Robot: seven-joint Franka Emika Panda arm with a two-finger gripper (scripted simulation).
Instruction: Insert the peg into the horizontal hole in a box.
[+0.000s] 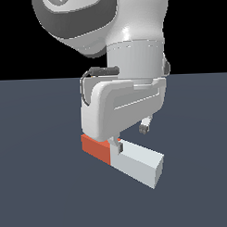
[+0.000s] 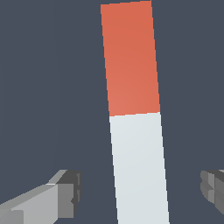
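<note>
I've got the tool [image 2: 139,192] spread wide w/ both fingers [image 2: 65,194] clear either side of the peg [image 2: 135,131] lying flat on the desk [image 1: 44,196], so I'd centre on the pale section, drop straight, then close evenly.

The arm's hand covers the middle of the peg [image 1: 135,162] in the exterior view, and the end effector [image 1: 131,135] is plainly visible in front of it. In the wrist view the peg's white end runs off the frame edge, and both fingers [image 2: 65,194] are cropped.
</note>
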